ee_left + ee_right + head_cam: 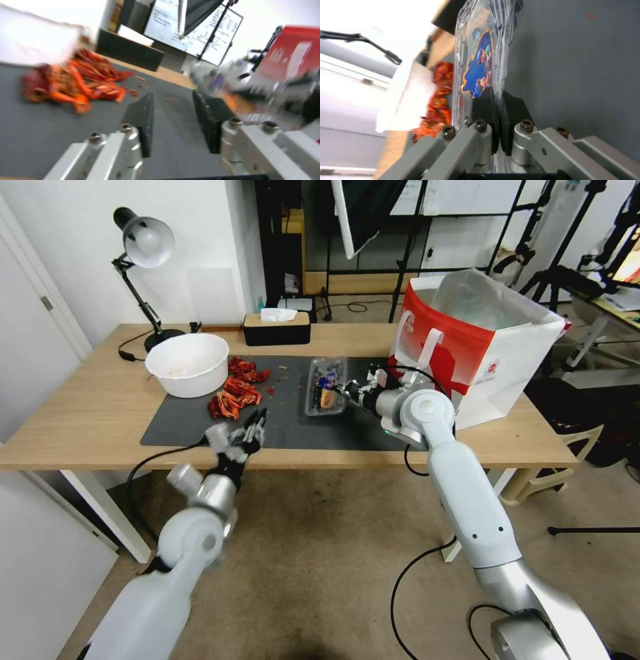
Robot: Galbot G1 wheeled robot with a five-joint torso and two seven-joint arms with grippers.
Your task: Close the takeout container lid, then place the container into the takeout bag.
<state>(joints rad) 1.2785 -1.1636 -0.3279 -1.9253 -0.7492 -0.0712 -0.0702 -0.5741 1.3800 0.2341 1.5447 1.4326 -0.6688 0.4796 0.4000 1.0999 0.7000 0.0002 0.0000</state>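
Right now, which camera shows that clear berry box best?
The right wrist view: the takeout container looms close, the right gripper shut on its edge. The head view shows it small on the mat; the left wrist view, a blur.

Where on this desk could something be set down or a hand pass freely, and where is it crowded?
Free: the bare wood left of the white bowl, and the dark mat's front strip between the open left gripper and the right gripper.
Crowded: the mat's middle, with red crayfish shells and the takeout container, pinched by the right gripper, beside the takeout bag.
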